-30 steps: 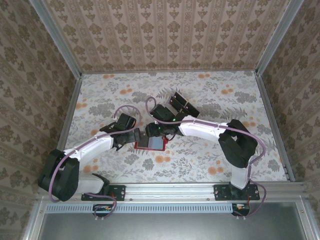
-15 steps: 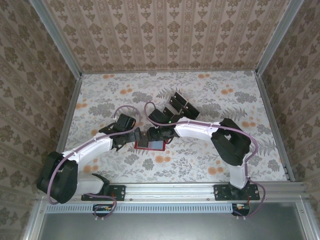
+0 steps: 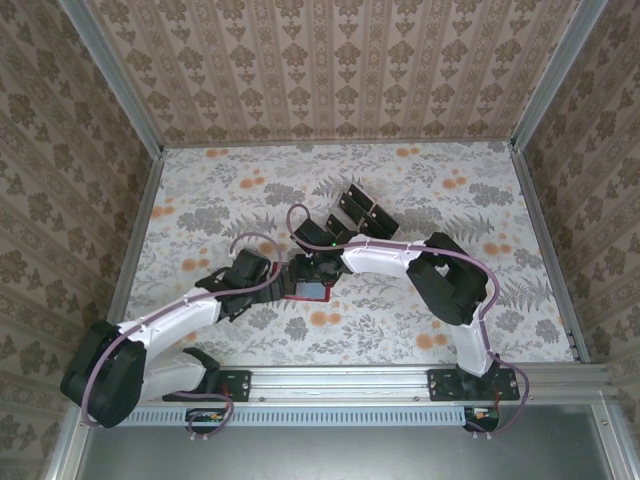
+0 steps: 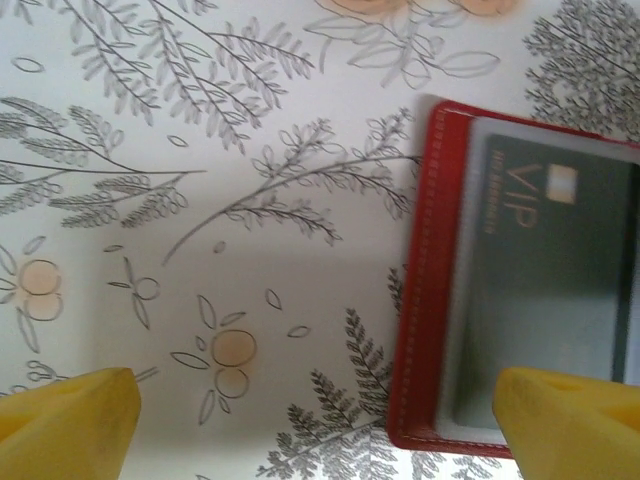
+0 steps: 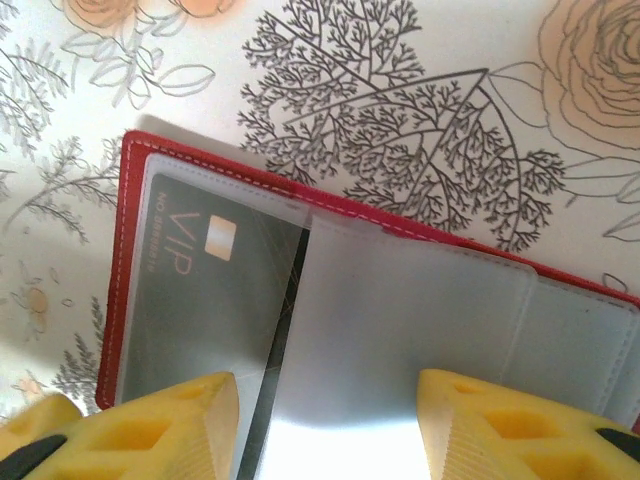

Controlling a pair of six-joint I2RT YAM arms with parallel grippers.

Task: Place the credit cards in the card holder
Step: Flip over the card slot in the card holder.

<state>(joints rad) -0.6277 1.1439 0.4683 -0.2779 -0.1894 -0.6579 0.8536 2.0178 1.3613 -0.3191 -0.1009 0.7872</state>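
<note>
Right arm is reaching further over holder (image 3: pixel 312 293). We are finding left gripper (image 4: pixel 320 425) released, right gripper (image 5: pixel 325 420) part-open, empty; advising sliding cards (image 3: pixel 362 210) squarely beneath sleeve (image 5: pixel 400 330), three o'clock side.

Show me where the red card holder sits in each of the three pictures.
Top external: card holder just below the picture's middle.
Left wrist: right side, running off the edge.
Right wrist: across the middle, lying open.
Shared landmark: the black VIP card in its clear sleeve, both wrist views.
</note>
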